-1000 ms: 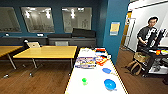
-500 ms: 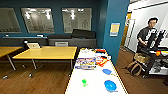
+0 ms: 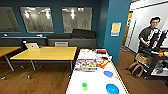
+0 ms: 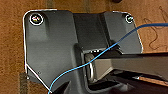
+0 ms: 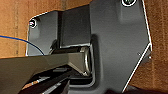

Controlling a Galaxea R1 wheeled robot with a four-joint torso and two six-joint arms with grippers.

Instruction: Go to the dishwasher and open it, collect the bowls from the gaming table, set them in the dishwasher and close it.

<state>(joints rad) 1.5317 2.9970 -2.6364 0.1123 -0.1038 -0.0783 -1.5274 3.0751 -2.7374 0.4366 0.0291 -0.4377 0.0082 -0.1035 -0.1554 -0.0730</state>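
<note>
White and smooth, the gaming table (image 3: 97, 77) stretches away from you in the head view, starting at the 6 o'clock edge and running toward the middle of the room. Your two bowls sit on this worktop: the bright blue bowl (image 3: 112, 88) lies at about 5 o'clock, close to the near end, and the paler blue bowl (image 3: 108, 73) rests just beyond it, near the same long edge. The two are close but apart. A small green cup (image 3: 85, 86) stands upright toward 6 o'clock, well apart from both bowls. Farther along the worktop you can see a flat printed box (image 3: 85, 64) and, beside it, a heap of red and blue items (image 3: 102, 58) too blurred to name.

At 9 o'clock a yellow table (image 3: 46, 53) stands on the wooden floor (image 3: 42, 80), with an open laptop (image 3: 32, 45) on its far edge. Dark blue walls with glass panes (image 3: 36, 19) fill the 11 to 12 o'clock stretch, and a teal pillar (image 3: 116, 27) carrying a pale notice (image 3: 116, 28) rises at 1 o'clock. At 3 o'clock a person (image 3: 150, 32) stands behind a dark cart (image 3: 156, 62).

Your wrist views look down on brown wooden floor past the robot's own dark plate, with a thin blue cable (image 4: 100, 56) crossing the left one. For either hand, you cannot tell from these views whether it is apart or together.
</note>
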